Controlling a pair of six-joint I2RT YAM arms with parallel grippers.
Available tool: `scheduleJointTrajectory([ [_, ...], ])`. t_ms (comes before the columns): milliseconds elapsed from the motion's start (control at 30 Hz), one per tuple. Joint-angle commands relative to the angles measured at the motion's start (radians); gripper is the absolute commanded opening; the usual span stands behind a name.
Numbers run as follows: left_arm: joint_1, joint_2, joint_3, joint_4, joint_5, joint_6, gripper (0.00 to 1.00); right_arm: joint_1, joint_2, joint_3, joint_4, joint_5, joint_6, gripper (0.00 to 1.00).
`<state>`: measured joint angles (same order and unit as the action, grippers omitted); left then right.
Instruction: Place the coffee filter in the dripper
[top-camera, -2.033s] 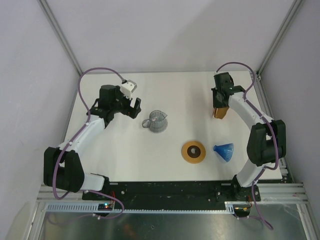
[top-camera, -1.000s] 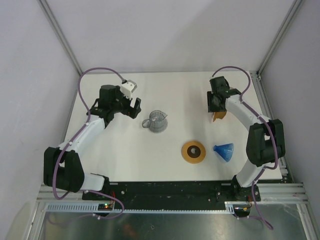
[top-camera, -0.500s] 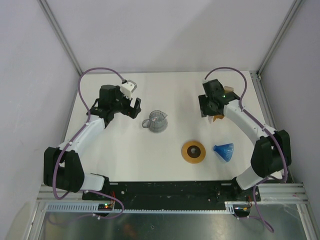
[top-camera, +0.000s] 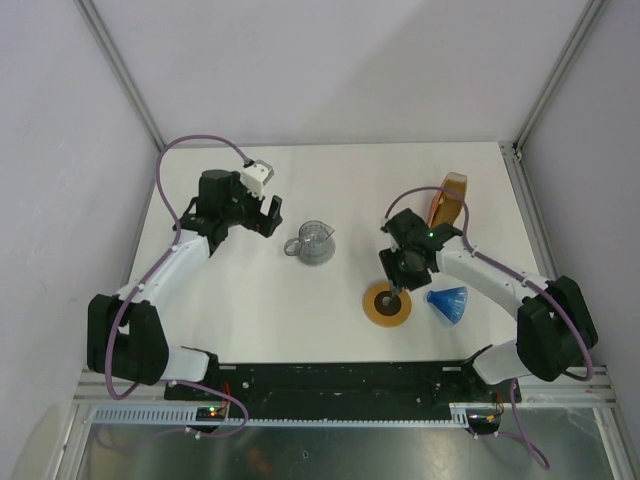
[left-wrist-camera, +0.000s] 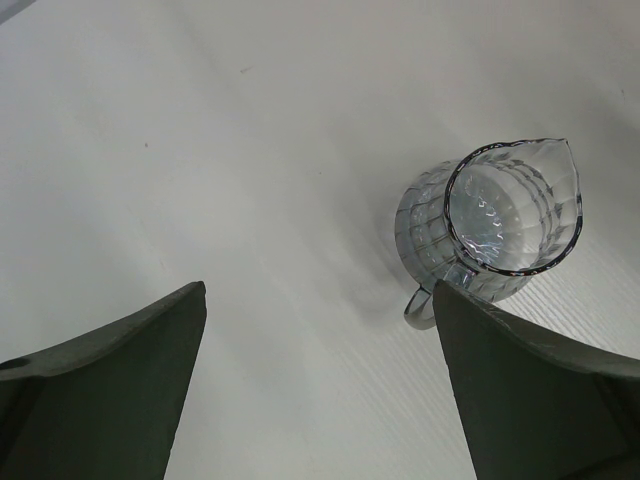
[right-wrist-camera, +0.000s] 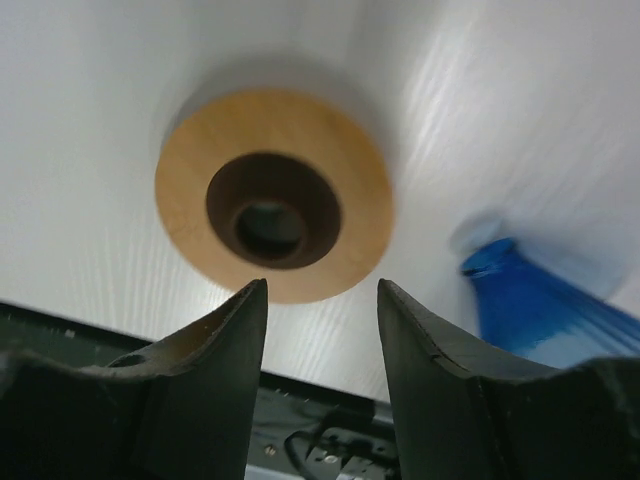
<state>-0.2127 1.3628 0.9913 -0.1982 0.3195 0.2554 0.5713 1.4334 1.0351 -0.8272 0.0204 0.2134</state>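
The blue ribbed dripper (top-camera: 448, 303) lies on its side at the front right; its narrow end shows in the right wrist view (right-wrist-camera: 540, 300). No single coffee filter is in view. My right gripper (top-camera: 398, 280) hangs over the flat brown ring (top-camera: 387, 303), just left of the dripper. Its fingers stand apart with nothing between them (right-wrist-camera: 320, 285), and the ring (right-wrist-camera: 275, 195) lies beyond their tips. My left gripper (top-camera: 262, 215) is wide open and empty at the back left (left-wrist-camera: 320, 290).
A thick orange-brown stack of filters (top-camera: 448, 200) stands at the back right near the table's edge. A clear glass jug (top-camera: 316, 243) sits mid-table, just right of the left gripper, and shows in the left wrist view (left-wrist-camera: 500, 220).
My right arm has swung from the filter stack at the back right forward and left to above the brown ring, leaving the stack uncovered. The left arm has not moved.
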Motion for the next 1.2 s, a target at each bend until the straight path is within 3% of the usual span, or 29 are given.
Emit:
scheduleJointTrajectory([
  [0, 0.007, -0.042, 0.000, 0.006, 0.022, 0.005, 1.00, 0.049, -0.026, -0.052, 0.037, -0.117, 0.069, 0.51],
  [833, 0.007, -0.028, -0.026, -0.001, 0.029, 0.006, 1.00, 0.064, 0.189, -0.085, 0.174, -0.008, 0.027, 0.38],
  [967, 0.007, -0.028, -0.026, 0.000, 0.026, 0.006, 0.99, 0.067, 0.205, -0.086, 0.197, -0.002, 0.023, 0.27],
  [1167, 0.007, -0.028, -0.032, 0.000, 0.026, 0.009, 1.00, 0.072, 0.226, -0.084, 0.192, 0.036, 0.005, 0.02],
])
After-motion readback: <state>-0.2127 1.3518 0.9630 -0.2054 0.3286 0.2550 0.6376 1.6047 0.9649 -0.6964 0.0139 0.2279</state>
